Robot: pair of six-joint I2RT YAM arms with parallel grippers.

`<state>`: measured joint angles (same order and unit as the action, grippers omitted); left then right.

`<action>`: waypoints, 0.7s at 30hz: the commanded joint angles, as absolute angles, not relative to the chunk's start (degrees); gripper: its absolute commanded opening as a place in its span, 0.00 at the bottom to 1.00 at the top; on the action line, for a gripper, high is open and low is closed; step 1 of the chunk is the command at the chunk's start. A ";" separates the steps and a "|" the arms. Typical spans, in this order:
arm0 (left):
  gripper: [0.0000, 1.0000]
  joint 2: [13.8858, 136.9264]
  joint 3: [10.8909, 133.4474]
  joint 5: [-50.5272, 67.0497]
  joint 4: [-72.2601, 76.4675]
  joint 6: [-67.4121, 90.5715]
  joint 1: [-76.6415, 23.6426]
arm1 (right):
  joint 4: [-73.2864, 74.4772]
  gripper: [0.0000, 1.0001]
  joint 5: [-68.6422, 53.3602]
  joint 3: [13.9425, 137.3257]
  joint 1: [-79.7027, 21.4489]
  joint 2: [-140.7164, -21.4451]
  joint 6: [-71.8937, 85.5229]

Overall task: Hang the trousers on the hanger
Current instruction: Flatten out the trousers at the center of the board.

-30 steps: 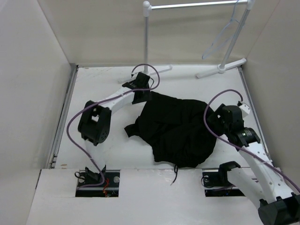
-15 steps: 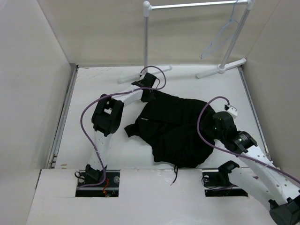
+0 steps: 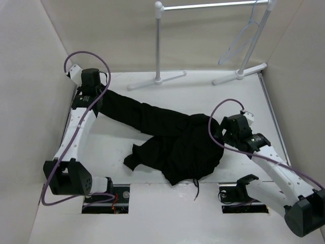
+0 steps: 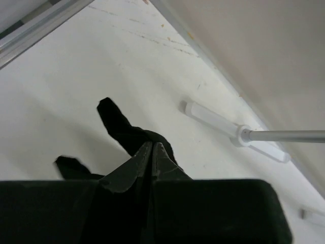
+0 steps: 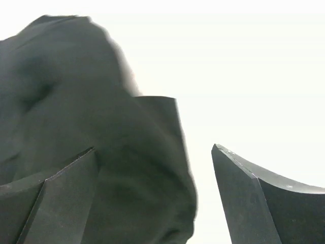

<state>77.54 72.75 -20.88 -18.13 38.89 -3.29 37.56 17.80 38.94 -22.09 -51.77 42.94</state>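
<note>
Left hand (image 4: 153, 152) is clenched on the trousers (image 3: 177, 145): in the wrist view the fingers (image 4: 134, 170) are pressed together with a tab of black cloth sticking out past the tips. It's up at the far-left corner of the counter (image 3: 203, 96), close to the side wall, holding the end of one leg. That leg runs stretched in a straight band from the hand diagonally toward the middle of the counter. Right hand (image 5: 155, 148) is released, jaws wide apart; black cloth fills the space by one finger (image 5: 56, 203), the other finger (image 5: 254, 198) is clear over bare white. From above it sits at the right edge of the fabric pile, nosed into it; can't tell whether it actually touches the cloth. Bulk of the trousers is bunched in a heap centre-to-near side, with a thin drawstring (image 3: 196, 189) trailing over the near edge between the two arm bases. The hanger (image 3: 238, 40) is hooked on the rail of the white rack (image 3: 159, 46) at the far right, well apart from the trousers and both hands. One rack foot (image 4: 218, 122) shows in the left wrist view beyond the cloth. Purple cable (image 3: 84, 55) loops above the left wrist.
</note>
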 commanded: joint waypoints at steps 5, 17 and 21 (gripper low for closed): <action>0.00 78.93 71.90 -21.18 -19.42 41.13 -1.37 | 19.45 0.94 10.12 47.71 -19.20 -67.04 37.89; 0.00 74.26 77.42 -24.35 -21.71 41.04 6.20 | 17.74 0.57 16.52 81.71 -15.07 -97.99 32.26; 0.00 73.74 76.12 -23.82 -21.45 41.04 6.02 | 21.27 0.89 18.98 74.14 -18.23 -88.19 33.48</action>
